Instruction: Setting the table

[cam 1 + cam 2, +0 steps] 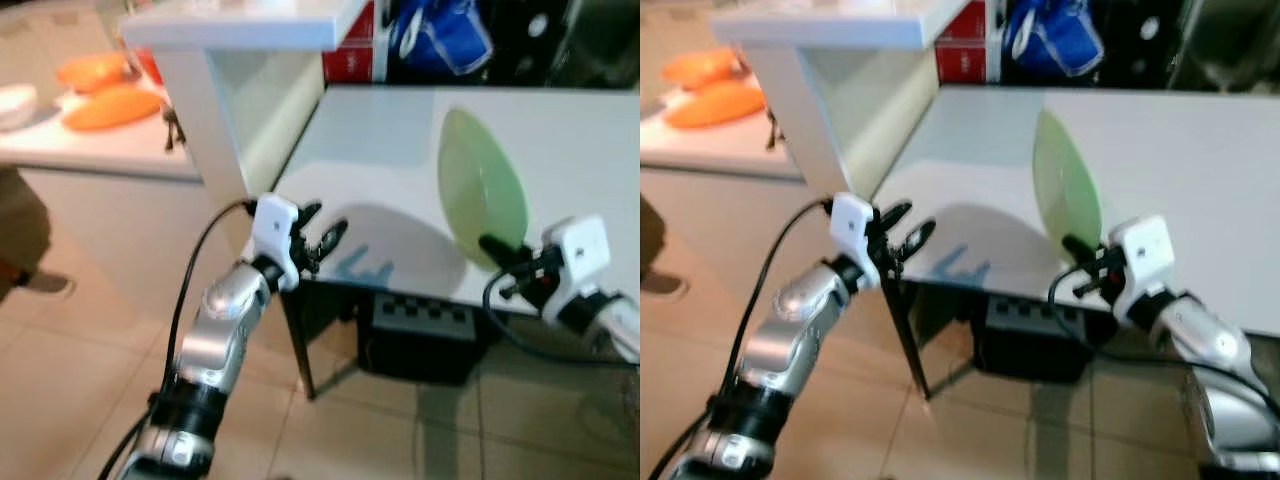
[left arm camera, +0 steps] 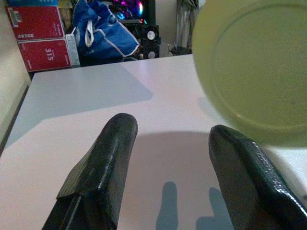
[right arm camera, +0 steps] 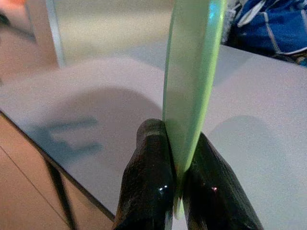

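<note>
A pale green plate (image 1: pixel 482 186) stands on edge above the white table (image 1: pixel 560 130), held by its lower rim. My right gripper (image 1: pixel 497 250) is shut on that rim at the table's near edge; the right wrist view shows both fingers (image 3: pixel 148 177) pinching the thin green plate (image 3: pixel 192 72). My left gripper (image 1: pixel 322 232) hovers open at the table's near left corner, nothing between its fingers (image 2: pixel 110 158). In the left wrist view the plate (image 2: pixel 249 62) faces the camera as a broad disc just past the fingertips.
A white counter post (image 1: pixel 205 110) rises left of the table, with a lower counter (image 1: pixel 90 145) carrying orange items beyond it. A red box (image 1: pixel 350 50) and a blue bag (image 1: pixel 440 30) sit behind the table. A dark box (image 1: pixel 420 335) lies under it on tiled floor.
</note>
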You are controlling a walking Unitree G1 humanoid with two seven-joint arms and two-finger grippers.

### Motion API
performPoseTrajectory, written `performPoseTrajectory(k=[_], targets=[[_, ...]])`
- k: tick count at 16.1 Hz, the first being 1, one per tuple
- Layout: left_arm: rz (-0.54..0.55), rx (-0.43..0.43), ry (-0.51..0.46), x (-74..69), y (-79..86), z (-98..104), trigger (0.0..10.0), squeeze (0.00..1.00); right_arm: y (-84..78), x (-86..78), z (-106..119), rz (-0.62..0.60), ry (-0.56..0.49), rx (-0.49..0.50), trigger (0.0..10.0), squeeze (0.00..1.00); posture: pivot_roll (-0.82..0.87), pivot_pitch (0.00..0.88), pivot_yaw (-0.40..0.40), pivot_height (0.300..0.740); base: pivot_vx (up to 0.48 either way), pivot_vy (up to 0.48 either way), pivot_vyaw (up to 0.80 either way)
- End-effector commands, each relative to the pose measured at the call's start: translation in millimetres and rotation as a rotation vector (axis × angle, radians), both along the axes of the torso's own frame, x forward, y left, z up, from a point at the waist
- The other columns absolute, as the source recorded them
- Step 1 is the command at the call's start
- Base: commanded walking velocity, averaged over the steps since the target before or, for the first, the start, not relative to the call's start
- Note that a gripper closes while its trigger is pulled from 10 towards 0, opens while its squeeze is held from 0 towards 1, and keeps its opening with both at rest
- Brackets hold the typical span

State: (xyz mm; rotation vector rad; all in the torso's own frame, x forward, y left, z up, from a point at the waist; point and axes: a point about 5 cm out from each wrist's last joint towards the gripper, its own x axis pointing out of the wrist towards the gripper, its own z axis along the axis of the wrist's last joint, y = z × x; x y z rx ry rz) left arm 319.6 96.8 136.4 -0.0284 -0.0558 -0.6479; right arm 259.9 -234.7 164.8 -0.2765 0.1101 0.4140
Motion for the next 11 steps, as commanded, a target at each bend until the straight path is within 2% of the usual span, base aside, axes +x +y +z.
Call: performPoseTrajectory(k=[1,2,3,6,8,9,10,11], targets=[[0.012,0.010,-0.018,0.5,5.6,3,10.0,0.00,-1.6,8.9,20,-0.005,-0.078,-0.170,10.0,0.00,-0.10,0.000,0.091,0.740,0.000,0.000,0.00],[0.012,0.013,-0.019,0.9,4.2,1,10.0,0.00,-8.1,13.1,19,0.012,-0.105,-0.436,10.0,0.00,-0.10,0.000,0.088,0.740,0.000,0.000,0.00],[0.015,0.010,-0.019,1.1,3.4,1,10.0,0.00,-12.7,15.9,21,0.035,-0.142,-0.616,10.0,0.00,-0.10,0.000,0.088,0.740,0.000,0.000,0.00],[0.024,0.004,-0.020,2.5,0.9,1,10.0,0.00,-13.6,24.0,35,0.148,-0.275,-1.049,10.0,0.00,-0.11,0.000,0.075,0.740,0.000,0.000,0.00],[0.027,0.001,-0.020,2.8,-1.6,0,10.0,0.00,-12.6,29.0,29,0.207,-0.305,-1.168,10.0,0.00,-0.11,0.000,0.063,0.740,0.000,0.000,0.00],[0.038,0.000,-0.020,4.0,-3.7,-1,10.0,0.00,-10.3,32.9,14,0.252,-0.315,-1.238,10.0,0.00,-0.10,0.000,0.058,0.740,0.000,0.000,0.00],[0.039,0.001,-0.019,4.3,-4.2,-1,10.0,0.00,-9.7,33.8,11,0.263,-0.320,-1.251,10.0,0.00,-0.10,0.000,0.058,0.740,0.000,0.000,0.00],[0.051,0.005,-0.020,5.4,-6.2,-2,10.0,0.00,-10.7,35.6,1,0.282,-0.329,-1.310,10.0,0.00,-0.10,0.000,0.051,0.740,0.000,0.000,0.00]])
